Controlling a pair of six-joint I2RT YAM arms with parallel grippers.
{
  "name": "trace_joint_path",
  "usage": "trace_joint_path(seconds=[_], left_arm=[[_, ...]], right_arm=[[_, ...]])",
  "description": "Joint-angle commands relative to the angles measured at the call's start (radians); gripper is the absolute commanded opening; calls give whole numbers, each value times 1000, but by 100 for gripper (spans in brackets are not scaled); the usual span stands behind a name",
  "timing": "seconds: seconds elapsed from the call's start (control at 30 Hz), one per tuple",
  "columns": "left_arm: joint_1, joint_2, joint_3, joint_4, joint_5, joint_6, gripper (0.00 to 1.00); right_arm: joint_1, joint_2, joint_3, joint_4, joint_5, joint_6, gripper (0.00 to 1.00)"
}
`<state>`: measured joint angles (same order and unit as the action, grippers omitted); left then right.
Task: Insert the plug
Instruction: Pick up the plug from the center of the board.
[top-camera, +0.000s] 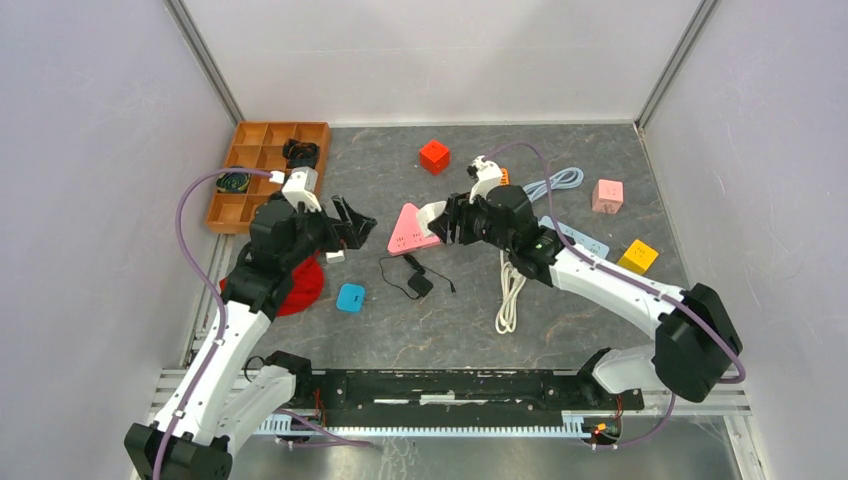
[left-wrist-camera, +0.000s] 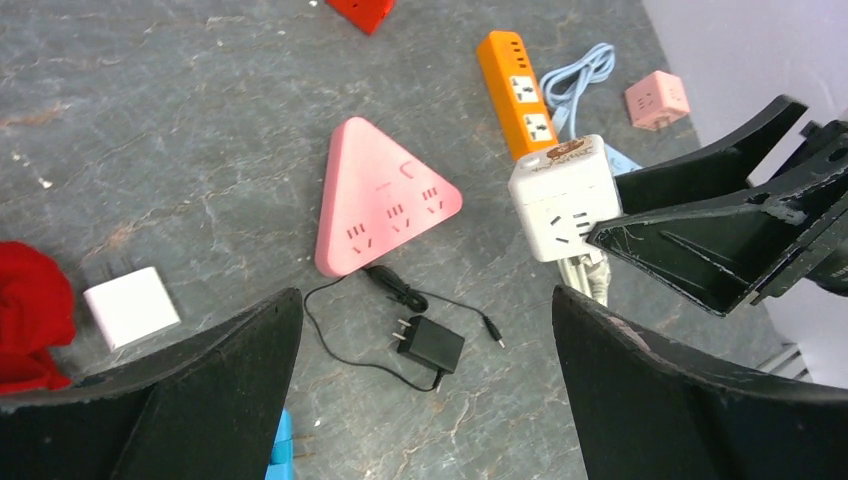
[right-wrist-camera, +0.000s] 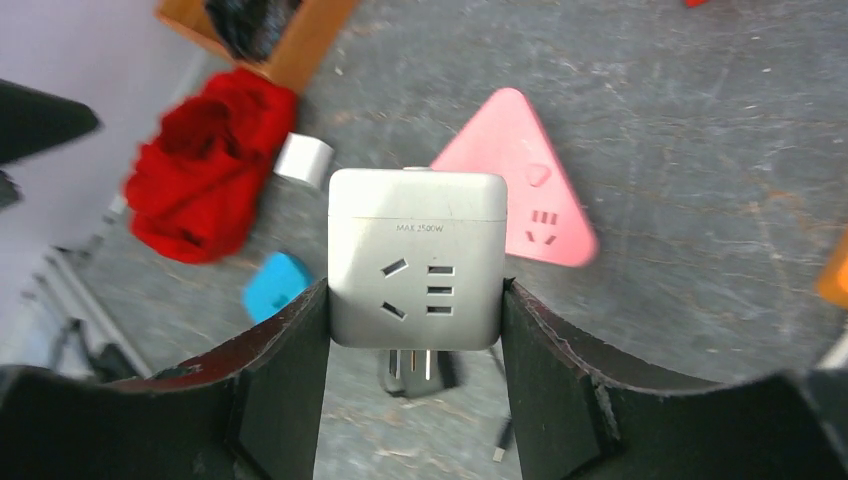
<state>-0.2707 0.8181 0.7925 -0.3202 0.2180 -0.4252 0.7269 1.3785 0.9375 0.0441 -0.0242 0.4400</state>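
A: Whereabouts of the small black plastic charger plug?

B: Lying flat on the grey stone-patterned table, just beside the lower corner of the pink triangular power strip. Prongs towards that strip, thin black cord looped off to one side. Untouched by either arm.

A: And the fingers?

B: For the right gripper: closed partway on the white plastic cube socket, one pad against each side wall. Held up off the table, with the slotted face turned to the wrist camera. For the left gripper: spread wide, nothing between the pads, off to the side of the plug and not touching it.

A: Likely handling?

B: Probably light and rigid, with a smooth shell, so prone to skidding or twisting under a loose pinch. Prongs stiff, yet bendable if knocked. Cord limp, likely to drag and tug a little.

A: Where to take hold?

B: Best across the two broad flat sides of the body, well back from the prongs and clear of the cord exit. Squeeze firmly, lift straight up, then line the prongs up with matching slots, presumably those on the held cube.
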Motion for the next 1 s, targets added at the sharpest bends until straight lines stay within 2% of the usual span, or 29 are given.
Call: trace_joint_path(seconds=[0.0, 0.2, 0.37, 0.57, 0.8, 0.97], left_arm=[[-2, -4, -11, 149, 62, -73, 100], [-21, 82, -8, 221, 130, -117, 100], [-129, 105, -9, 262, -18, -106, 100], [-267, 185, 18, 317, -130, -157, 100], [-314, 203, 17, 412, -316, -222, 100], [-334, 221, 17, 476, -335, -208, 100]], right_arm=[[5, -57, -46, 221, -7, 289, 41], [9, -23, -47, 379, -13, 527, 39], [22, 20, -43, 472, -35, 660, 39], [29, 18, -55, 512, -8, 721, 39], [35, 4, -85, 563, -17, 756, 39], [38, 2, -110, 596, -34, 801, 39]])
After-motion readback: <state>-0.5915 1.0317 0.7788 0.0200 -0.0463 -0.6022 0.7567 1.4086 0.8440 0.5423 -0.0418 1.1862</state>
